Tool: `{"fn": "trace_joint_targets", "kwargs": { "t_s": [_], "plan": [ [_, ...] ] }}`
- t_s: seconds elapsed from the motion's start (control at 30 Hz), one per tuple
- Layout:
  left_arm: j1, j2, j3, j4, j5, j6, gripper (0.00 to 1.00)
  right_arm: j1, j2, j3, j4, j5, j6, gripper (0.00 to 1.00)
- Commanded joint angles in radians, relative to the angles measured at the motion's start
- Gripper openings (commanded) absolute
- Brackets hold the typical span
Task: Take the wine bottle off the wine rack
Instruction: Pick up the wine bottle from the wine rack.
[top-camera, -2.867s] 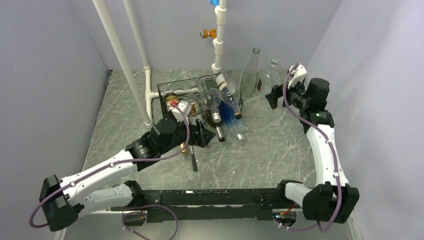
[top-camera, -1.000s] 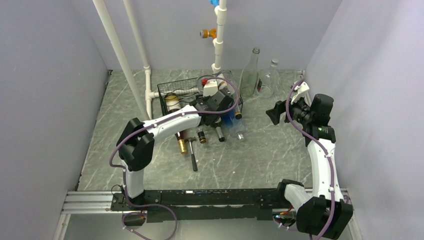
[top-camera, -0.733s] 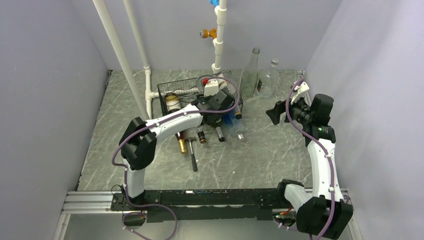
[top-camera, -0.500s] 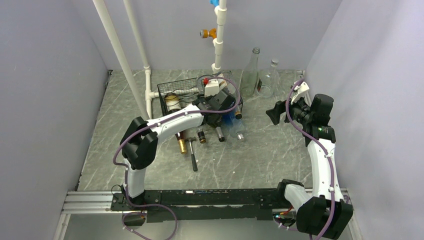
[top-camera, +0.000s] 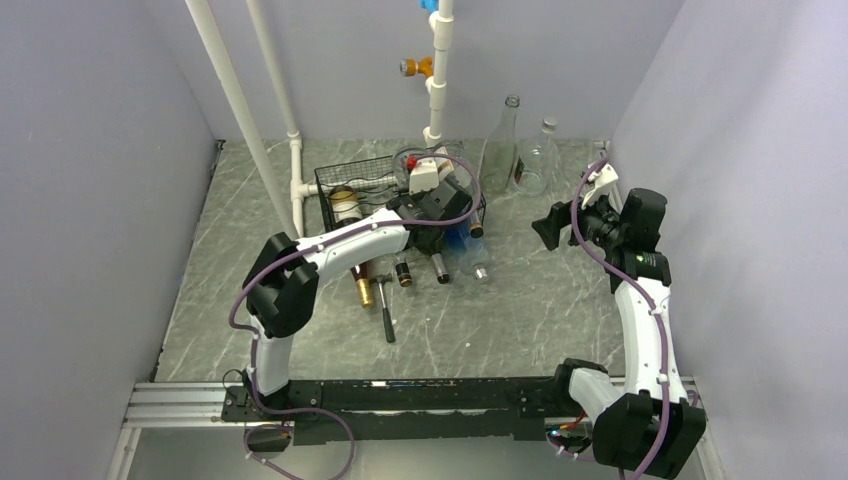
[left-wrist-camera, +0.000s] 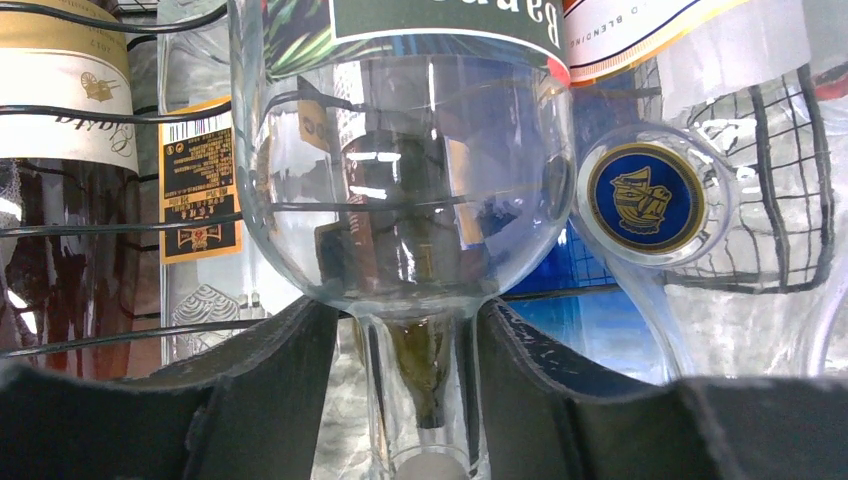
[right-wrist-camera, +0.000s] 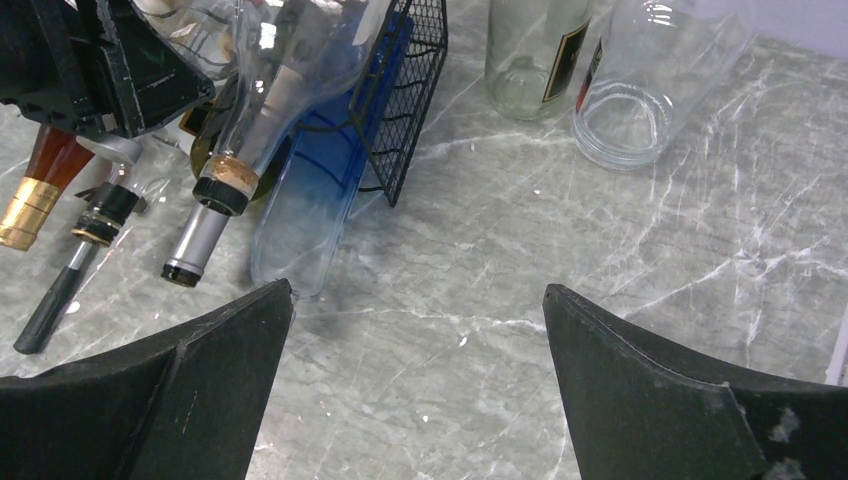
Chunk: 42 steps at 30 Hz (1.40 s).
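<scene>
Where clear wine bottle (left-wrist-camera: 400, 190) lies on its side in wine rack (top-camera: 345, 185), neck points out of rack front, toward arms. Around that neck, just below shoulder, sits left pincer (left-wrist-camera: 410, 330): pads close against glass on both sides, cannot tell whether clamped yet. Just beside it lies bottle with blue medallion (left-wrist-camera: 645, 197). Rack stands at back of counter (top-camera: 520, 310). Well apart, right pincer (right-wrist-camera: 415, 295) hangs over bare stone, jaws wide, holding nothing.
</scene>
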Motion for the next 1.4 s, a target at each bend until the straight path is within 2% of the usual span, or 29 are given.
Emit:
{"fn": "trace_joint_targets", "kwargs": {
  "t_s": [0.0,0.17,0.4,0.5,0.93,1.37],
  "plan": [
    [0.003,0.010,0.037,0.004,-0.019,-0.021,0.52,-0.003,-0.010,0.000,0.041,0.005,-0.010,1.00],
    [0.003,-0.024,0.018,0.016,-0.018,-0.020,0.38,-0.003,-0.010,0.000,0.042,0.006,-0.010,1.00],
    [-0.003,-0.086,-0.018,0.047,-0.030,-0.004,0.07,-0.003,-0.011,0.000,0.042,0.007,-0.012,1.00],
    [-0.014,-0.110,-0.032,0.063,-0.057,0.012,0.01,-0.003,-0.011,-0.001,0.042,0.007,-0.013,1.00],
    [-0.056,-0.202,-0.118,0.176,-0.186,0.104,0.00,-0.003,-0.012,-0.004,0.044,0.010,-0.013,1.00],
    [-0.067,-0.308,-0.230,0.300,-0.228,0.156,0.00,-0.003,-0.012,-0.005,0.046,0.010,-0.015,1.00]
  ]
}}
